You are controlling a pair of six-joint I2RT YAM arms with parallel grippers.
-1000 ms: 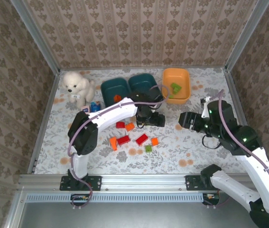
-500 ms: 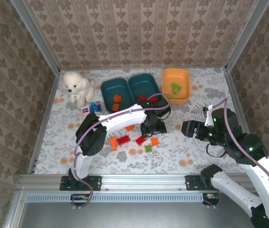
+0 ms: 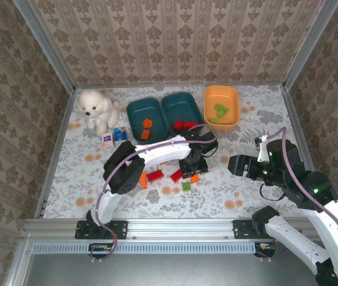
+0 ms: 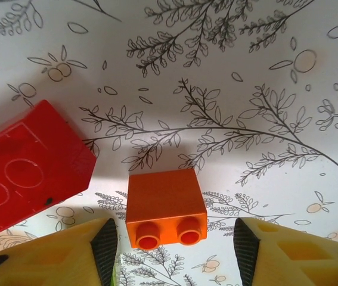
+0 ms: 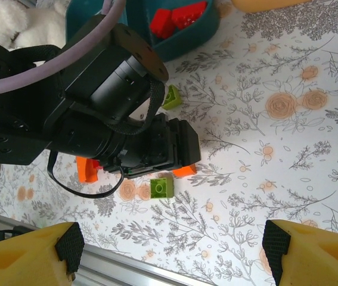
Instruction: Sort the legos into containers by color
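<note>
One orange two-stud brick (image 4: 166, 205) lies on the tabletop (image 4: 264, 89), low centre in the left wrist view, between the parted fingers of the left tool (image 4: 173, 238), ungripped. We judge the grasp comes next: clench, lift, carry to the upper-centre teal tray (image 3: 142, 110) holding orange bricks (image 3: 146, 124). The neighbouring teal tray (image 3: 180, 106) holds red bricks (image 3: 183, 124), and the orange tray (image 3: 225, 98) holds green bricks (image 3: 219, 110). The right tool (image 5: 171, 244) hangs released.

Orange brick (image 4: 166, 205), red brick (image 4: 28, 167) (floral tablecloth (image 4: 258, 71)).
</note>
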